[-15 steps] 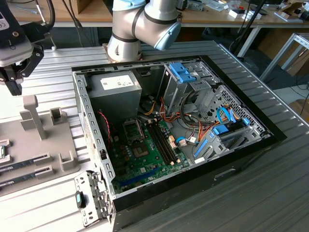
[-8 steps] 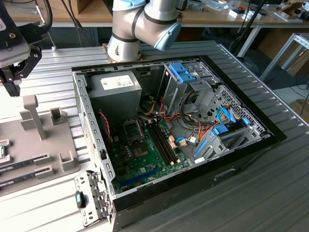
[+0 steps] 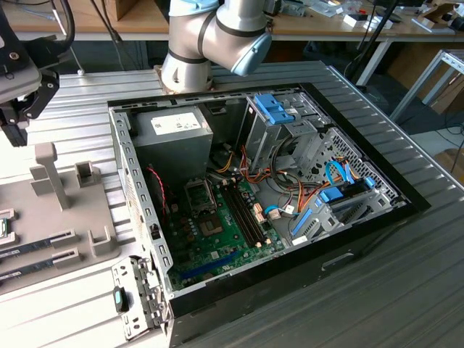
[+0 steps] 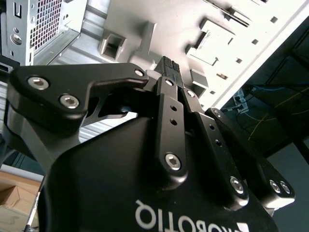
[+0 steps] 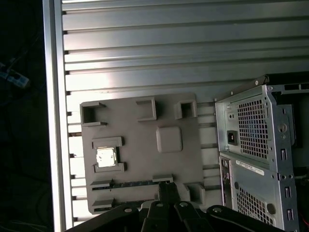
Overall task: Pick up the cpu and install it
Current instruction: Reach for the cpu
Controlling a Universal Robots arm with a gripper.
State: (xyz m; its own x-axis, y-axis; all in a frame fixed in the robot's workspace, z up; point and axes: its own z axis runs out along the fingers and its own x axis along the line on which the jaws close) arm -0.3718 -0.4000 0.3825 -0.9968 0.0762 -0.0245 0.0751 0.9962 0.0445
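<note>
The cpu (image 5: 106, 157) is a small silver square lying flat in a raised recess of the grey fixture plate (image 5: 145, 154), seen in the first wrist view. My gripper (image 5: 166, 189) hangs above the plate's edge, a short way off from the cpu, its fingers closed together with nothing between them. In the second wrist view the gripper (image 4: 167, 64) points at the same plate. In the exterior view the gripper (image 3: 14, 127) is at the far left, above the fixture plate (image 3: 65, 217). The dark socket frame (image 3: 199, 194) sits on the green motherboard (image 3: 217, 232) inside the open computer case.
The open case (image 3: 362, 239) fills the middle of the ribbed metal table (image 3: 391, 290), with a grey power-supply box (image 3: 174, 141), cables and drive cages inside. Memory sticks (image 3: 47, 239) lie in the fixture plate. The case's rear panel (image 5: 256, 145) stands close beside the plate.
</note>
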